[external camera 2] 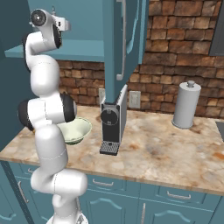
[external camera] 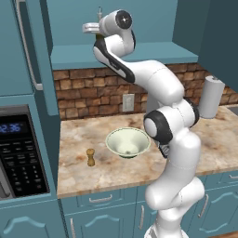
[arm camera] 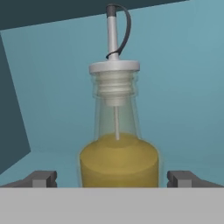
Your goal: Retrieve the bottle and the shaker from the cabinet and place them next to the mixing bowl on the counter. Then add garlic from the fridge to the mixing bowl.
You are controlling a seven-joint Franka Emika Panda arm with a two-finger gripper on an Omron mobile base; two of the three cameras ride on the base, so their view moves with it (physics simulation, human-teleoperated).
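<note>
The bottle (arm camera: 118, 157), holding olive-yellow liquid under a pale pourer top, stands on the teal shelf of the cabinet (external camera: 139, 53). My gripper (arm camera: 113, 178) is open, one dark fingertip (arm camera: 43, 178) on each side of the bottle's body, apart from the glass. From the base, the hand reaches up into the cabinet, and my gripper (external camera: 90, 28) (external camera 2: 63, 24) is at the shelf. The brown shaker (external camera: 90, 157) stands upright on the counter (external camera: 83, 135), left of the mixing bowl (external camera: 128, 142) (external camera 2: 76, 129). The garlic and the fridge are out of view.
The open cabinet door (external camera 2: 124, 39) hangs over a dark coffee machine (external camera 2: 113, 124). A paper towel roll (external camera: 211, 96) (external camera 2: 186, 105) stands by the brick wall. A microwave (external camera: 18, 153) sits at the left. Teal drawers (external camera: 100, 199) run under the counter.
</note>
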